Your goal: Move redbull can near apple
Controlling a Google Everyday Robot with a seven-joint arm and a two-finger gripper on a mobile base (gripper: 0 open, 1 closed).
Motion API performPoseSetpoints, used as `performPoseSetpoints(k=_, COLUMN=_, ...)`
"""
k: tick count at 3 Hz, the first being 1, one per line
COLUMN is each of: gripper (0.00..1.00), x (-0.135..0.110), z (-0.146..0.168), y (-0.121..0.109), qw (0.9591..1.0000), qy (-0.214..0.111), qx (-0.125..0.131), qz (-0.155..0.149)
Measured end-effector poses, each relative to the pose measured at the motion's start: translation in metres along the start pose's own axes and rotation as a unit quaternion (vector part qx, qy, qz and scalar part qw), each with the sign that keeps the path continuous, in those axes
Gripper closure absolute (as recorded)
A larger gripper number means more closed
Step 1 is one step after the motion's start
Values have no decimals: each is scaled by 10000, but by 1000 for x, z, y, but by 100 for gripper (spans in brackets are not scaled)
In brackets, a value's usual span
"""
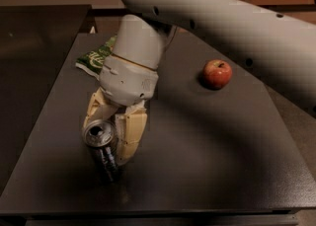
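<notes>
At the near-left of the dark table (207, 170), the redbull can (100, 143) stands between the fingers of the gripper (107, 141). The fingers are still closing around its sides, so the claw is not yet clenched on the can and the grasp is the step in hand. The apple (217, 73) lies farther back to the right, well apart from the can, so the next move calls for carrying the can upright across the table and setting it near the apple without knocking it.
</notes>
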State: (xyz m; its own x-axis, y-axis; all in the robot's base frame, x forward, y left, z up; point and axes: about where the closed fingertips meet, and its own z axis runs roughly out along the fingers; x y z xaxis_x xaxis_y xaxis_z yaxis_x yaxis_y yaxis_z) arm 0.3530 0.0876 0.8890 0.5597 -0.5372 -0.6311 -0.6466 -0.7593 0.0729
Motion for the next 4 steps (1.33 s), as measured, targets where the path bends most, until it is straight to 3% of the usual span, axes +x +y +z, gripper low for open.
performPoseSetpoints(k=2, gripper=87, x=-5, z=-4, y=0, qw=9999, qy=-102, qx=56, qz=-93)
performPoseSetpoints(k=3, gripper=100, x=-5, z=-23, y=-5, qw=9994, qy=-22, qx=352, qz=-33)
performPoseSetpoints(k=4, gripper=100, x=6, z=-62, y=-17, qw=9949, qy=126, qx=965, qz=276)
